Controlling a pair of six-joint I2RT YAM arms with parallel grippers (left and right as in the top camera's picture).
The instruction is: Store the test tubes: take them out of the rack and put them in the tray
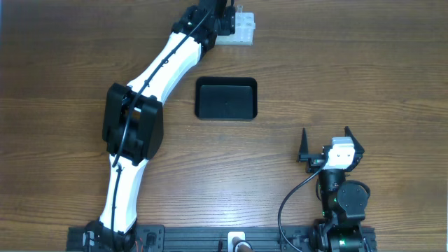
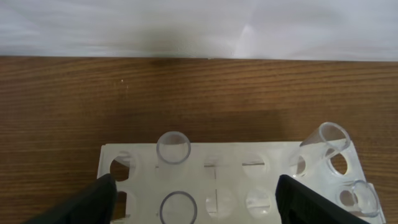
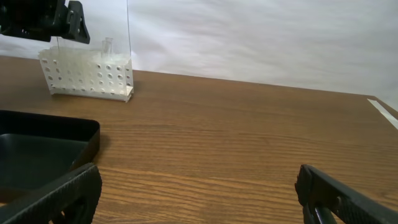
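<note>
The left arm stretches to the far edge of the brown wooden desk. There its left claw hangs right above the white plastic rack with rows of round holes, fingers spread wide on either side of the middle rows. That stance suits a drop onto one tube from above.

The clear test tubes stand in the rack. Two upright ones sit between the fingers, a leaning tube tips outward near the rack's end, and another stands just beside it. The black rectangular tray lies flat near the rack, toward the arms' bases, so the carry should be short. No tube lies in it, so the storing seems not yet begun.

The right claw sits near its own base, well apart from tray and rack, fingers wide and holding nothing, which leaves the left arm's path open. Nothing stands between rack and tray, and the leaning tube looks the likeliest to be knocked. A white backdrop closes off the desk behind the rack.
</note>
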